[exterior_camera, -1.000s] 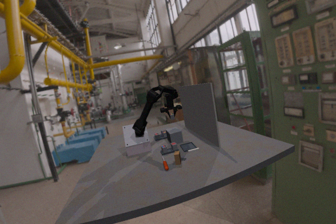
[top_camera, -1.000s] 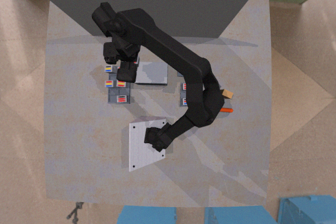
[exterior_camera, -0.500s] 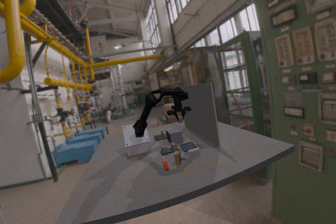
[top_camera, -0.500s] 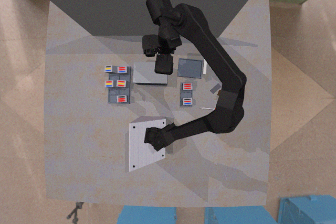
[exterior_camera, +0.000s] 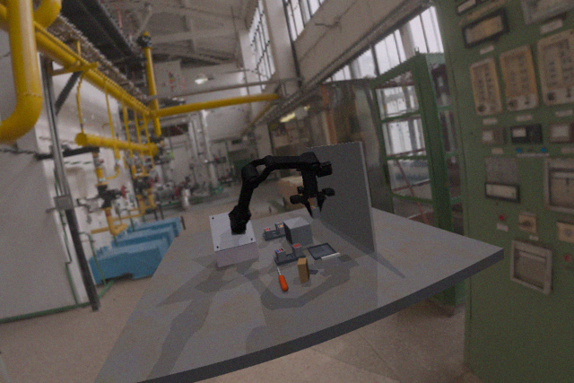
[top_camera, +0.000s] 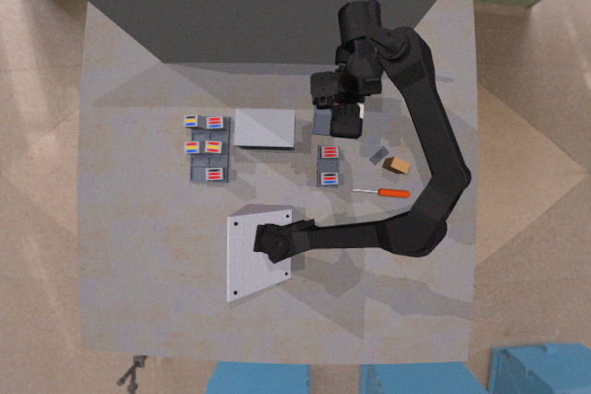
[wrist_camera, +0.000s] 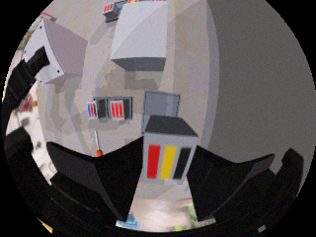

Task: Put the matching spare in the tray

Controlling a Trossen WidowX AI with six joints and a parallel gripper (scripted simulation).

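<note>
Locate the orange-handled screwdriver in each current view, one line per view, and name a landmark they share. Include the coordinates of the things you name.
Top: the orange-handled screwdriver (top_camera: 393, 193) (exterior_camera: 282, 282) (wrist_camera: 99, 153) lies right of centre, just below the tan wooden block (top_camera: 397, 164) (exterior_camera: 303, 269).
Exterior: below centre, left of that block.
Wrist: left of centre, its handle partly cut off by the black hand (top_camera: 346, 120) (exterior_camera: 315, 212) (wrist_camera: 164, 141).
Shared landmark: the white sloped panel with black corner dots (top_camera: 255, 260) (exterior_camera: 222, 232) (wrist_camera: 37, 46).

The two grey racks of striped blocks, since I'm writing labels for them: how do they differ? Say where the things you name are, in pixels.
The rack left of the grey box (top_camera: 229, 141) has two columns and five blocks; the rack below the tray (top_camera: 329, 165) has one column and two. Both are grey and hold striped blocks.
</note>
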